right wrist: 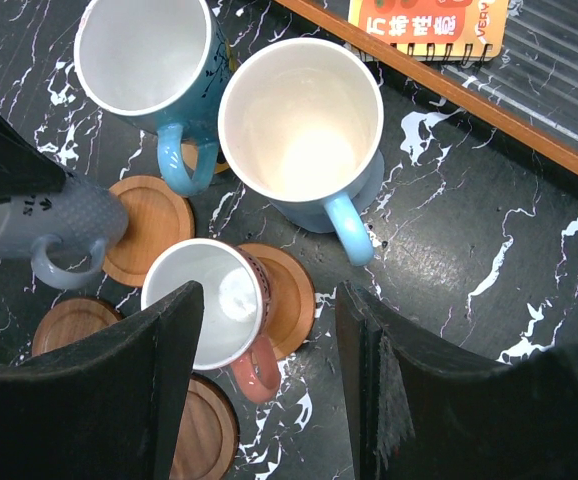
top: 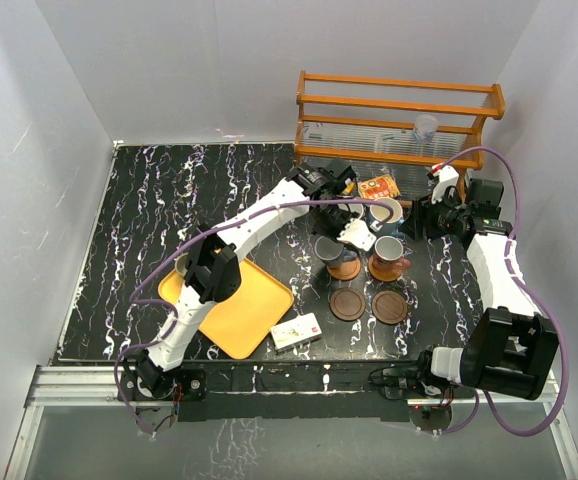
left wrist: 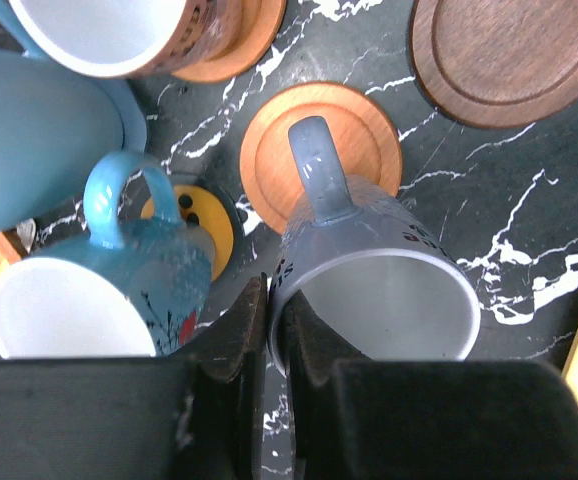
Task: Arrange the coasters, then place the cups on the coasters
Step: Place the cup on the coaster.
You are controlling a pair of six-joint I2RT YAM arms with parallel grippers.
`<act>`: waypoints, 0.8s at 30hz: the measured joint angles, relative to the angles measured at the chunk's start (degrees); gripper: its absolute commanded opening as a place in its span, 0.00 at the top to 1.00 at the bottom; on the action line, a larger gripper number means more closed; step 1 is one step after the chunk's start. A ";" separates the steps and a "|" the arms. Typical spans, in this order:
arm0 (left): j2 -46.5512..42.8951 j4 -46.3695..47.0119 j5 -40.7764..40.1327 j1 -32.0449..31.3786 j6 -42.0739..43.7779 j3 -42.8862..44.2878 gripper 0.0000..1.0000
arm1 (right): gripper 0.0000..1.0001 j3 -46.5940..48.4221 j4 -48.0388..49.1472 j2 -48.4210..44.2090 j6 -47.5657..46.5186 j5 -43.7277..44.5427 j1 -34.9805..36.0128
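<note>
Left arm (top: 259,215) outstretched — gripper (left wrist: 275,300) tight on grey mug (left wrist: 389,275)

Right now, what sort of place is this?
Probably a lab test booth, not a kitchen: plain white walls box in a marbled tabletop, a metal rail runs along its near edge, wooden rack as prop.

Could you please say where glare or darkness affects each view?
Top external view: soft, even light, faint shadows. Left wrist view: a highlight on the handle of the grey mug; the left gripper near-black, featureless. Right wrist view: the large light blue mug has a nearly washed-out white inside; the right gripper equally dark.
</note>
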 measured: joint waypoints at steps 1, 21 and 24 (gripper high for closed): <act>0.24 0.11 -0.04 -0.26 0.28 0.15 1.00 | 0.47 0.00 0.00 0.00 0.00 0.11 0.00; 1.60 0.17 -1.38 -2.25 2.78 1.27 0.99 | 0.47 0.00 0.00 0.00 -0.09 0.15 0.00; 2.10 0.74 -1.51 -2.25 2.75 1.55 0.92 | 0.47 0.00 0.00 0.00 -0.15 0.15 0.00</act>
